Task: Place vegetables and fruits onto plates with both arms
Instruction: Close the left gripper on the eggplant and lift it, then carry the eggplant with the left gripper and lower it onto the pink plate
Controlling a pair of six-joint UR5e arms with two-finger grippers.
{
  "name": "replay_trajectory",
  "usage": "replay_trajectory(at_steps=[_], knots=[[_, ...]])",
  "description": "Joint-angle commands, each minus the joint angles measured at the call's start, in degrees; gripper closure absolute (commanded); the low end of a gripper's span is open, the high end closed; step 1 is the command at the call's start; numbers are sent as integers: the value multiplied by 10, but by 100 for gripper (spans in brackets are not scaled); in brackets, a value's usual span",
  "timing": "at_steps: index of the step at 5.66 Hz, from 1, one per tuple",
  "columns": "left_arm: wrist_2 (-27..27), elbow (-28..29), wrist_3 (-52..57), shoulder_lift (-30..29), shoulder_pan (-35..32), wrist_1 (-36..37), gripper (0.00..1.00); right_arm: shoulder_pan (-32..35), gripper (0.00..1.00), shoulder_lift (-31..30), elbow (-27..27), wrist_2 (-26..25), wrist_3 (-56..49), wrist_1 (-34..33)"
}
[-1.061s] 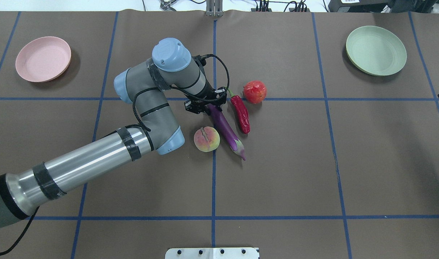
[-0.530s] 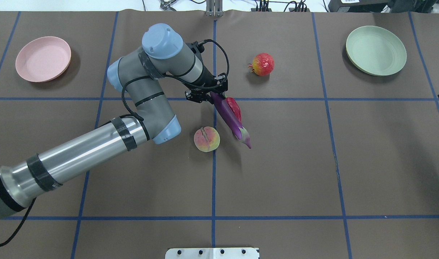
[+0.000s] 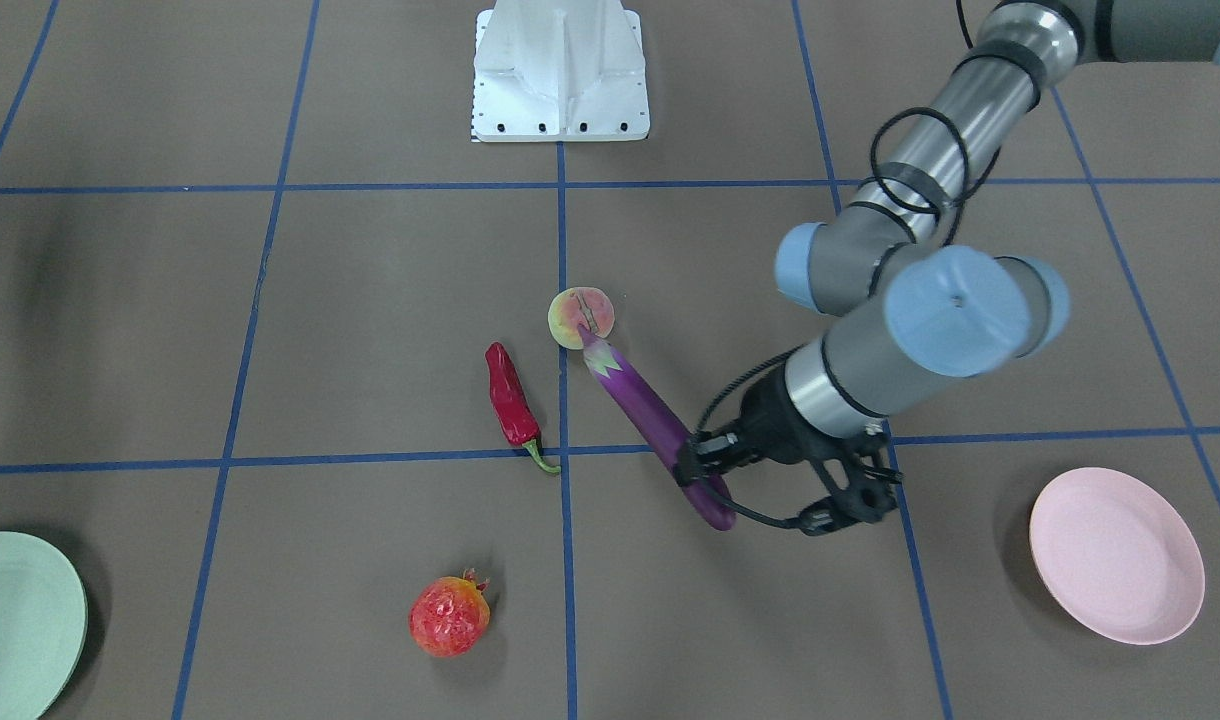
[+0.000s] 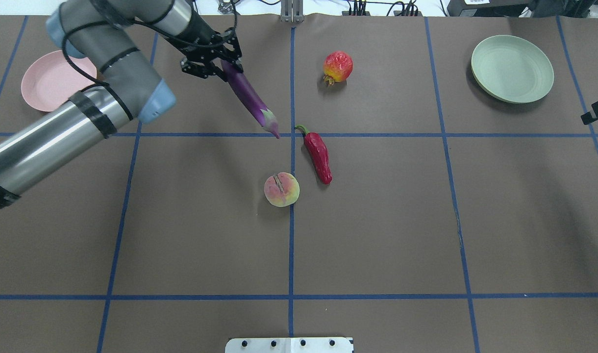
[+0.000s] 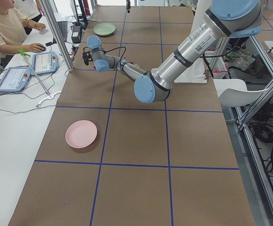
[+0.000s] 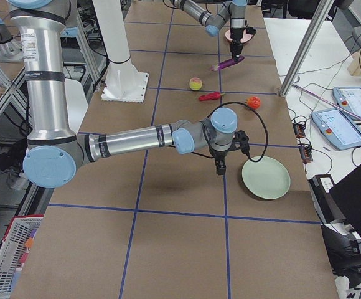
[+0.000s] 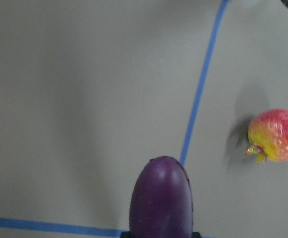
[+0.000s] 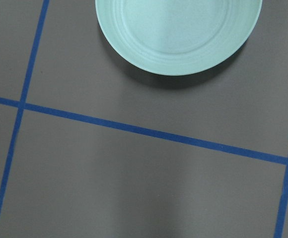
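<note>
Overhead exterior view, left tool (image 4: 224, 63) gripping the eggplant (image 4: 247, 95) off the tabletop (image 4: 377, 220) (cap end hanging lower), between pink plate (image 4: 44, 83) and pomegranate (image 4: 337, 66), right tool (image 6: 220, 168) near the green plate (image 6: 266, 177), its opening cannot be told.

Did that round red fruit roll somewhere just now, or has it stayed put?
Yes. The pomegranate sat on the blue tape line crossing the table; it now lies clear of that line, nearer the table's far edge.
</note>
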Motion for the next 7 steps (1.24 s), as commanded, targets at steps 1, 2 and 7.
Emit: replay_trajectory(at_steps=[1, 2, 7], knots=[[-12, 43, 253, 53, -107, 126, 100, -38, 0, 41, 1, -1, 103, 1], [27, 96, 371, 52, -142, 197, 100, -40, 0, 41, 3, -1, 104, 1], [90, 234, 419, 36, -159, 158, 1, -85, 0, 81, -17, -12, 161, 0]])
